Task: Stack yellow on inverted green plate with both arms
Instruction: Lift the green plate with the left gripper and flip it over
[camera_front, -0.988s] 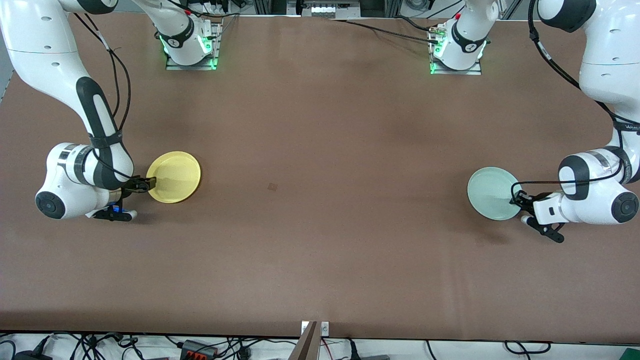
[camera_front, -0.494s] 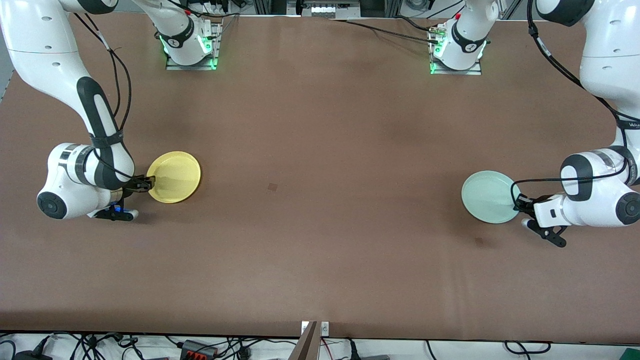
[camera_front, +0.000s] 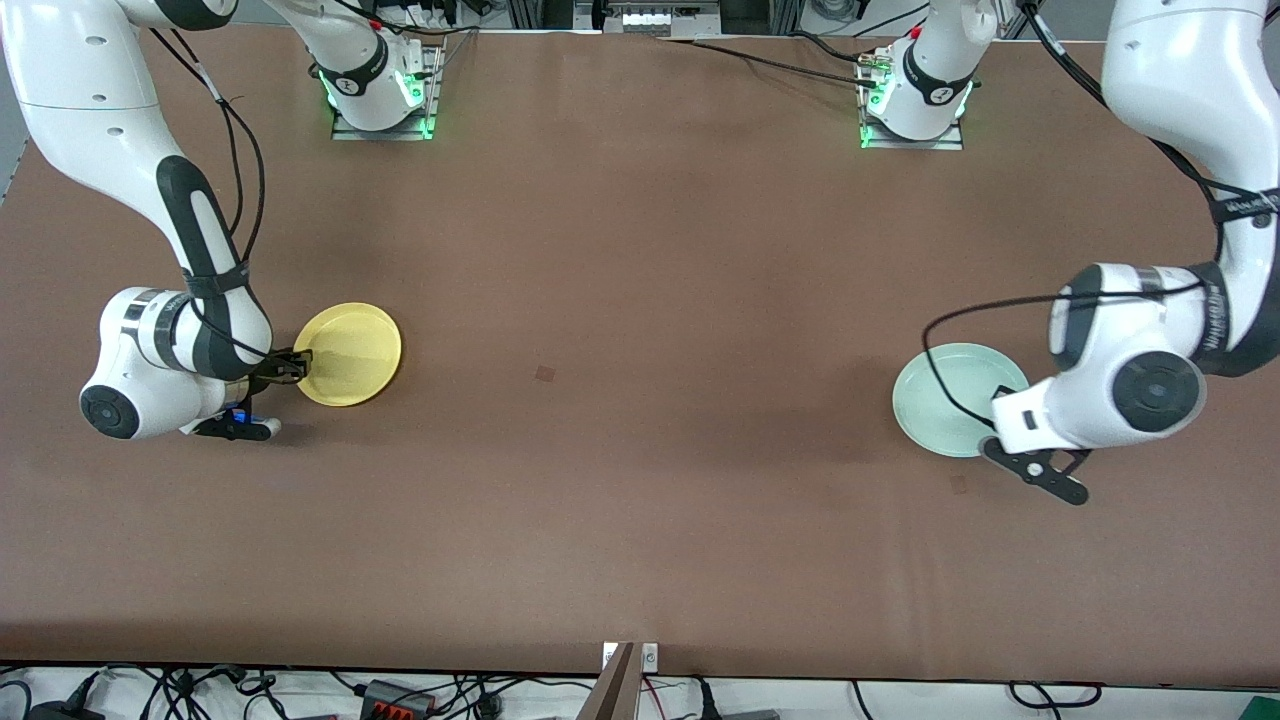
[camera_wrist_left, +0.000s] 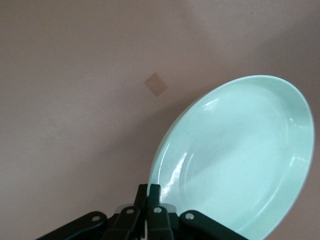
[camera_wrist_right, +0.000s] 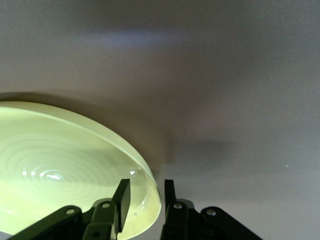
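Left pincer (camera_wrist_left: 148, 200) clamps tilted, raised green plate (camera_front: 945, 398); right pincer (camera_wrist_right: 145, 197) straddles yellow (camera_front: 350, 353) rim, unclosed.

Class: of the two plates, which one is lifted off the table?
The green plate, tilted in the left gripper shut on its rim. The yellow plate lies flat, right gripper open around its rim.

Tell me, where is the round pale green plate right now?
The round pale mint-green plate is at the left arm's end of the table, lifted and tilted, its rim pinched in the left gripper.
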